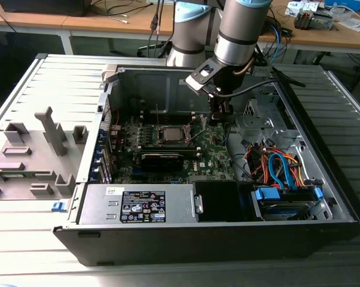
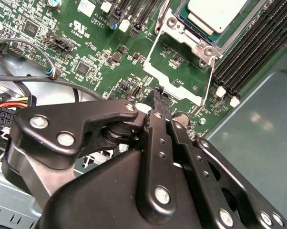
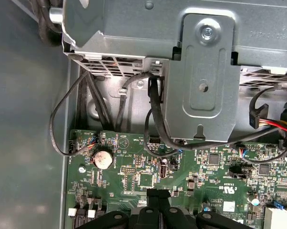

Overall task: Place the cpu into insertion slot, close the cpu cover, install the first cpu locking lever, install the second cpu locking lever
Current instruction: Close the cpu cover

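gripper pressed together beside the seated cpu

a grey ribbed worktop (image 1: 24, 251) carries an open computer case (image 1: 323, 197) lying on its side. wooden desks (image 1: 48, 18) stand along the far side of the room. a grey moulded fixture (image 1: 36, 149) rests on the worktop at the exterior view's left, just beside the case. the robot arm (image 1: 237, 30) reaches down into the case from the far side. a boxy power supply (image 1: 138, 203) fills the case's near edge, and the green motherboard (image 1: 213, 149) lies flat behind it.

the gripper (image 1: 219, 116) hangs low over the board. in the second wrist view the gripper (image 2: 158, 98) has its fingers pressed together with nothing seen between them, tips just above bare board off the socket's corner.

the insertion slot (image 2: 190, 29) sits to the exterior view's left of the gripper, near but apart. the cpu (image 1: 171, 134) lies flat inside it with its silver top (image 2: 215, 9) facing up. it is square, so no long axis, with its edges parallel to the long black memory slots (image 2: 248, 52). the metal frame is swung open off it, on the gripper's side.
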You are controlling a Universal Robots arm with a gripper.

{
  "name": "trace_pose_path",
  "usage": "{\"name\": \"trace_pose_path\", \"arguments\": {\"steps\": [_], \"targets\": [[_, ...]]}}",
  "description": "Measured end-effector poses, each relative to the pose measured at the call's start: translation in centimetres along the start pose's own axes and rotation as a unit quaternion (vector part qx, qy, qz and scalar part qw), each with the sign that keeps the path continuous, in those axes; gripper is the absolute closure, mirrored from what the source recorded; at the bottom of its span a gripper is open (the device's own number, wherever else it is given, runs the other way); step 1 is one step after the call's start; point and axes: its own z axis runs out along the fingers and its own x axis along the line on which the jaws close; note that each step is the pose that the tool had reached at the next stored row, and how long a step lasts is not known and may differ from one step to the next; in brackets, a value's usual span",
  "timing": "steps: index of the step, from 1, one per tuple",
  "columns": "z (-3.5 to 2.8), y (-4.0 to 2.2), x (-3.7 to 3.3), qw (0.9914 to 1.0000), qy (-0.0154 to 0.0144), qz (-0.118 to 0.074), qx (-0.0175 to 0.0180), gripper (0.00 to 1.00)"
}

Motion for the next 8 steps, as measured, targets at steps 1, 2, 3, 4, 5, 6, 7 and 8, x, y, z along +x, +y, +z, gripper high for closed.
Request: {"name": "trace_pose_path", "arguments": {"steps": [1,2,3,4,5,6,7,8], "targets": [[0.00,-0.06,0.01,1.00000,0.0000,0.000,0.0000,0.89],[0.01,-0.22,0.02,1.00000,0.0000,0.000,0.0000,0.89],[0.02,-0.39,0.03,1.00000,0.0000,0.000,0.0000,0.89],[0.03,-0.52,0.04,1.00000,0.0000,0.000,0.0000,0.89],[0.03,-0.63,0.05,1.00000,0.0000,0.000,0.0000,0.89],[0.04,-0.67,0.05,1.00000,0.0000,0.000,0.0000,0.89],[0.04,-0.71,0.06,1.00000,0.0000,0.000,0.0000,0.89],[0.04,-0.76,0.06,1.00000,0.0000,0.000,0.0000,0.89]]}}
